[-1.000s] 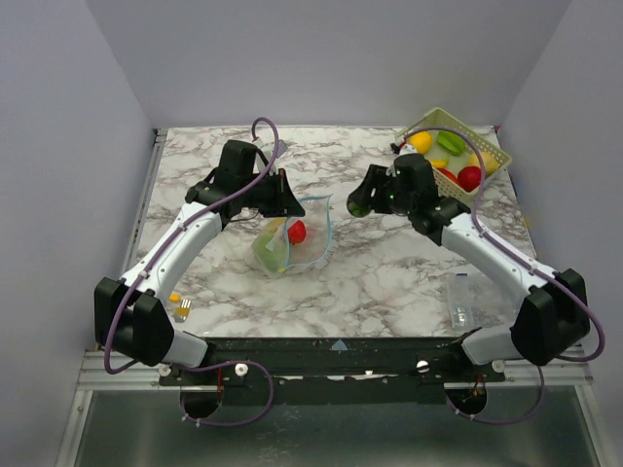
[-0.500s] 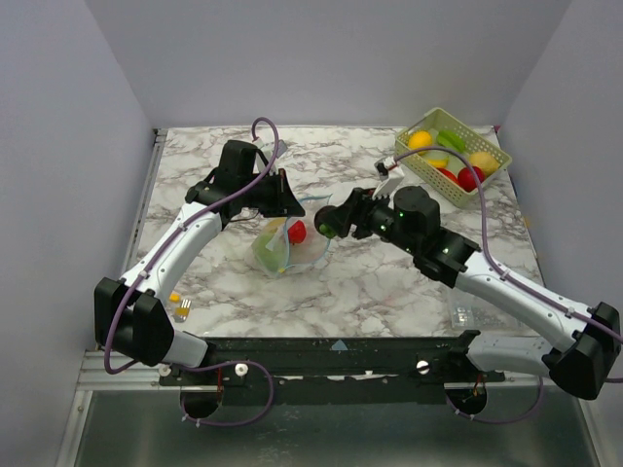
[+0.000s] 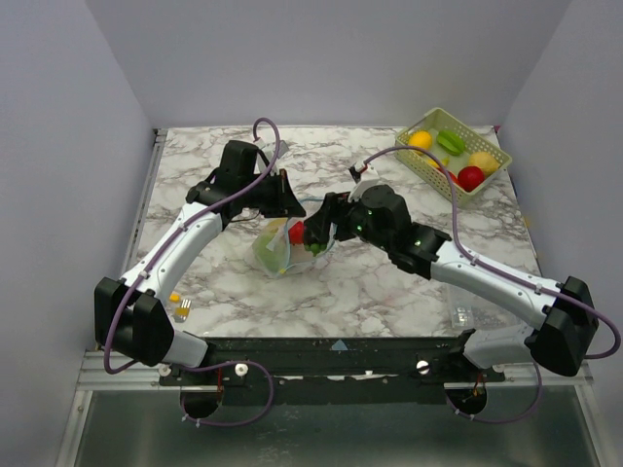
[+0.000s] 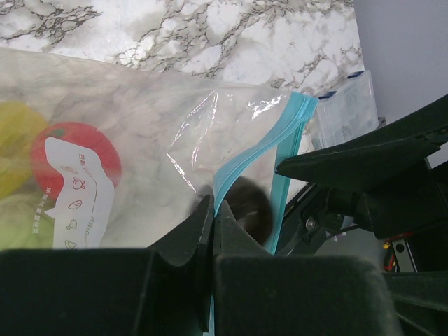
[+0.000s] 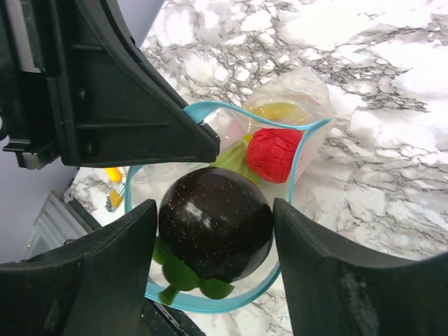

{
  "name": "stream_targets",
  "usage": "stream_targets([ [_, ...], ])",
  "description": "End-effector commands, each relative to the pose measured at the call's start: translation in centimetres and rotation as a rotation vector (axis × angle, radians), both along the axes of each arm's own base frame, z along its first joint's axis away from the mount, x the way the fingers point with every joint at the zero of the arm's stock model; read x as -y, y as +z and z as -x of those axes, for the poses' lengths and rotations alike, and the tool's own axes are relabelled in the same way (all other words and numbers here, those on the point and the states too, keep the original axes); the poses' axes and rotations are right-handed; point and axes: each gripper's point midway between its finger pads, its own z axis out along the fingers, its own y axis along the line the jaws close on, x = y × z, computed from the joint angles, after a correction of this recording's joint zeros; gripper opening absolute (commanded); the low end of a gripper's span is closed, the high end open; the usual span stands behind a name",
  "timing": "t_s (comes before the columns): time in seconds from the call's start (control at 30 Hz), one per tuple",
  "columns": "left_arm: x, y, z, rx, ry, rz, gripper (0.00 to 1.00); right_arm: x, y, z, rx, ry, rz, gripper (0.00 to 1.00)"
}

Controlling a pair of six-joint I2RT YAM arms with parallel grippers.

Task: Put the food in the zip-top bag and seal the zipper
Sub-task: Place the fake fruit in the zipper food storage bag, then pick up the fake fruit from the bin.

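Note:
The zip-top bag lies mid-table with red food and yellow and green pieces inside. My left gripper is shut on the teal zipper and holds the mouth open; its tips pinch the strip. My right gripper is opening around a dark purple ball fruit with green leaves, right over the open mouth ringed by the zipper. The red food sits just beyond it inside the bag. The dark fruit also shows through the mouth in the left wrist view.
A pale green lattice basket at the back right holds yellow, green and red food. A stiff clear plastic item lies near the front right. A small yellow thing lies near the front left.
My right arm has carried the dark fruit leftward from near the basket to the bag's open mouth. The left gripper has kept its hold on the zipper.

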Motion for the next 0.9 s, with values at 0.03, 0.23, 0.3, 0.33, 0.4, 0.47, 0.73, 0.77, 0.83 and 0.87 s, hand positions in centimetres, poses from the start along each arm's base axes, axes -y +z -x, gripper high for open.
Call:
stream_targets([
  [0.03,0.3,0.6,-0.2,0.019,-0.016,0.006,0.0,0.3,1.6,-0.8,0.044,-0.037,0.002,0.82],
  [0.23,0.4,-0.2,-0.5,-0.001,-0.015,-0.01,0.0,1.5,1.3,-1.7,0.047,-0.11,0.049,0.83],
  [0.3,0.4,-0.4,-0.5,-0.005,-0.016,-0.013,0.0,2.3,1.2,-2.4,0.057,-0.158,0.086,0.82],
  [0.33,0.4,-0.5,-0.6,-0.006,-0.015,-0.017,0.0,2.7,1.3,-2.8,0.067,-0.181,0.103,0.82],
  [0.4,0.3,-1.2,-0.8,-0.017,-0.011,-0.025,0.0,3.4,1.4,-3.5,0.083,-0.22,0.152,0.82],
  [0.47,0.4,-2.0,-1.1,-0.036,-0.009,-0.035,0.0,4.2,1.7,-4.5,0.084,-0.261,0.189,0.81],
  [0.73,0.8,-4.5,-1.6,-0.119,-0.021,-0.064,0.0,11.7,1.5,-12.1,-0.032,-0.447,0.134,0.81],
  [0.77,0.7,-4.2,-1.6,-0.107,-0.019,-0.066,0.0,13.3,1.5,-13.2,-0.039,-0.494,0.134,0.81],
  [0.83,0.6,-3.5,-1.6,-0.078,-0.013,-0.061,0.0,16.5,1.6,-15.1,-0.04,-0.602,0.155,0.81],
  [0.87,0.5,-3.3,-1.6,-0.069,-0.01,-0.063,0.0,18.2,1.9,-16.0,-0.037,-0.66,0.167,0.81],
])
